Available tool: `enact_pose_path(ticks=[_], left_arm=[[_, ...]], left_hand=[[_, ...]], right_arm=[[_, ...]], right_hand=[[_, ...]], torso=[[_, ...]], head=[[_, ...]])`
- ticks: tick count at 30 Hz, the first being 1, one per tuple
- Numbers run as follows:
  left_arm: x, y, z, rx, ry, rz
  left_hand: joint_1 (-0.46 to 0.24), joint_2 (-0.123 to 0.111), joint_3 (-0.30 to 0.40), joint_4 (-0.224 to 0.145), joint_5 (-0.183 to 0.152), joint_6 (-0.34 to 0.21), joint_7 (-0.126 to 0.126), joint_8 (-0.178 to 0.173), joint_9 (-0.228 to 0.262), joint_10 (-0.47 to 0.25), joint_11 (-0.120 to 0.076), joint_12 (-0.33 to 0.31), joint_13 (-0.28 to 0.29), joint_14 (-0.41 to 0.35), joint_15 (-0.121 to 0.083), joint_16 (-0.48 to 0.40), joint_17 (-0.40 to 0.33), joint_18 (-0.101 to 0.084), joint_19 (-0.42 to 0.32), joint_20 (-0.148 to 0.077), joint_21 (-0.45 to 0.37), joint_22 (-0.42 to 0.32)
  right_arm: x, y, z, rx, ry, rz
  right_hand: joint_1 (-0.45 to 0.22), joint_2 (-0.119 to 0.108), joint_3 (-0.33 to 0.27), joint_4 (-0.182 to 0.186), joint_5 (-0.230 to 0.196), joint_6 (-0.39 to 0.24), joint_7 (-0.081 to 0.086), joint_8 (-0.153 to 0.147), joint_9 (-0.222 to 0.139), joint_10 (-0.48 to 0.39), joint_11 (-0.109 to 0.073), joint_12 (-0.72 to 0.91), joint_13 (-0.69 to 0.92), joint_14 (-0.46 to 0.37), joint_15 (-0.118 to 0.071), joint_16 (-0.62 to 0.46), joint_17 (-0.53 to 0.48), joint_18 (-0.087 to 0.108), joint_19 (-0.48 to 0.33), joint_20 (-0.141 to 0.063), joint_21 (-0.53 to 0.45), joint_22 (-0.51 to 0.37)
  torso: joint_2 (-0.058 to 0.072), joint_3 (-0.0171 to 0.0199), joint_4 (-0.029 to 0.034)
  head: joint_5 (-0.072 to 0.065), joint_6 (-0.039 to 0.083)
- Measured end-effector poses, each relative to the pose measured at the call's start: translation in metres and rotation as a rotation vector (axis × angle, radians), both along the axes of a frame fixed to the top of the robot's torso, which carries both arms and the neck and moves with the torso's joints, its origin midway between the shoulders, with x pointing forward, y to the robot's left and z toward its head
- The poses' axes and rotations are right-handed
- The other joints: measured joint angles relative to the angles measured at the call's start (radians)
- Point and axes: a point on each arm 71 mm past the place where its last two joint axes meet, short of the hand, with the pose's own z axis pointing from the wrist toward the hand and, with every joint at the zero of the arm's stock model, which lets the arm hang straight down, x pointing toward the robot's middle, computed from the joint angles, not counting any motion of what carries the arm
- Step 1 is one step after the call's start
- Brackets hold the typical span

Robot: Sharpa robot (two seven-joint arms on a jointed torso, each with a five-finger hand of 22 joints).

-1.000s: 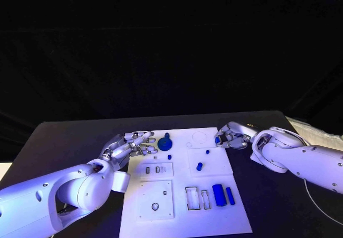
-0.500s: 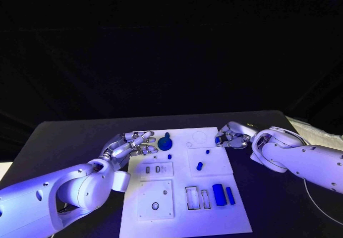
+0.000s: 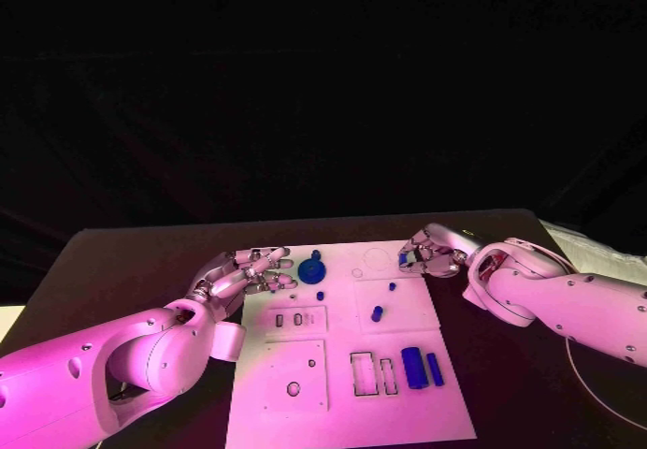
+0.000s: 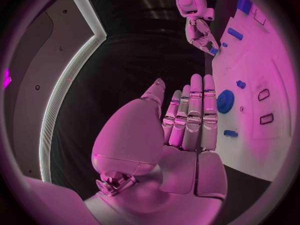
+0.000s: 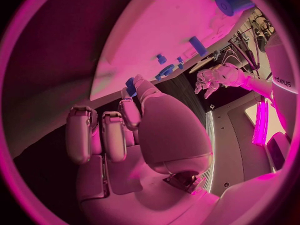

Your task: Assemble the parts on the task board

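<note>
While the left hand (image 3: 253, 269) hovers at the left edge of the task board (image 3: 344, 412) with its fingers (image 4: 195, 110) extended, slightly apart and holding nothing, the right hand (image 3: 429, 254) sits at the board's far right corner. Its fingers (image 5: 130, 105) pinch a small blue part (image 5: 130, 85) at their tips. On the black counter (image 3: 122, 271), the white board carries a round blue gear (image 3: 311, 272) just beside the left hand, several small blue pegs (image 3: 378, 313) near the middle, and two longer blue bars (image 3: 414, 367) standing next to rectangular slots toward the near end.
</note>
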Motion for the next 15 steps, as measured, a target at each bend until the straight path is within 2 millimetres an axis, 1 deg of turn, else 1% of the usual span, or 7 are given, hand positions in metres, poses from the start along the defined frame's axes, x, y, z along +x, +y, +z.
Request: enact_pose_path(ticks=[4,6,8,9,11,15], left_arm=[[0.002,0.002,-0.001,0.004,0.000,0.007],[0.003,0.003,-0.002,0.006,0.000,0.011],[0.005,0.005,-0.003,0.009,0.000,0.017],[0.005,0.005,-0.003,0.010,0.000,0.019],[0.007,0.007,-0.004,0.012,0.000,0.025],[0.010,0.010,-0.005,0.017,-0.001,0.035]], left_hand=[[0.000,0.000,0.000,0.000,0.000,0.000,0.000,0.000,0.000,0.000,0.000,0.000,0.000,0.000,0.000,0.000,0.000,0.000,0.000,0.000,0.000,0.000],[0.000,0.000,0.000,0.000,0.000,0.000,0.000,0.000,0.000,0.000,0.000,0.000,0.000,0.000,0.000,0.000,0.000,0.000,0.000,0.000,0.000,0.000],[0.000,0.000,0.000,-0.006,0.000,0.000,0.000,0.000,0.000,0.000,0.000,0.000,0.000,0.000,0.000,0.000,0.004,0.000,0.000,0.000,0.000,0.000],[0.000,0.000,0.000,-0.006,0.000,0.000,0.000,0.000,0.000,0.000,0.000,0.000,0.000,0.000,0.000,0.000,0.005,0.000,0.000,0.000,0.000,0.000],[0.000,0.000,0.000,-0.006,0.000,0.000,0.000,0.000,0.000,0.000,0.000,0.000,0.000,0.000,0.000,0.000,0.006,0.000,0.000,0.000,0.000,0.000],[0.000,0.000,0.000,-0.006,0.000,0.000,0.000,0.000,0.000,0.000,0.000,0.000,0.000,0.000,0.000,0.000,0.006,0.000,0.000,0.000,0.000,0.000]], right_arm=[[-0.003,0.012,0.011,0.028,-0.016,0.001],[-0.006,0.019,0.015,0.039,-0.019,0.006],[-0.008,0.030,0.019,0.049,-0.019,0.015],[-0.009,0.035,0.020,0.054,-0.018,0.021],[-0.012,0.050,0.021,0.061,-0.015,0.040],[-0.016,0.080,0.022,0.064,-0.010,0.082]], right_hand=[[-0.007,0.007,-0.002,0.010,-0.002,0.000,0.000,0.000,0.000,0.000,0.000,0.003,0.004,0.000,0.000,0.000,0.000,0.000,0.001,-0.001,0.000,0.000],[-0.008,0.008,-0.002,0.010,-0.002,0.000,0.000,0.000,0.000,0.001,0.001,0.004,0.005,0.000,0.000,0.000,0.000,0.000,0.001,-0.001,0.000,0.000],[-0.011,0.011,-0.002,0.010,-0.004,0.000,0.000,0.000,0.000,0.003,0.003,0.004,0.006,0.000,0.000,0.000,0.000,0.000,0.001,-0.001,0.000,0.000],[-0.012,0.012,-0.002,0.010,-0.004,0.000,0.000,0.000,0.000,0.003,0.003,0.004,0.007,0.000,0.000,0.000,0.000,0.000,0.001,-0.001,0.000,0.000],[-0.012,0.012,-0.002,0.010,-0.004,0.000,0.000,0.000,0.000,0.003,0.003,0.004,0.007,0.000,0.000,0.000,0.000,0.000,0.001,-0.001,0.000,0.000],[-0.013,0.013,-0.002,0.010,-0.006,0.000,0.000,0.000,0.000,0.003,0.003,0.004,0.006,0.000,0.000,0.000,0.000,0.000,-0.003,-0.004,0.000,0.000]], torso=[[-0.002,-0.0018,0.0000],[-0.005,-0.0036,0.0000],[-0.008,-0.0050,0.0002],[-0.010,-0.0062,0.0006],[-0.013,-0.0080,0.0010],[-0.019,-0.0111,0.0036]], head=[[0.002,0.002],[0.003,0.001],[0.004,0.000],[0.005,-0.001],[0.007,-0.004],[0.014,-0.010]])
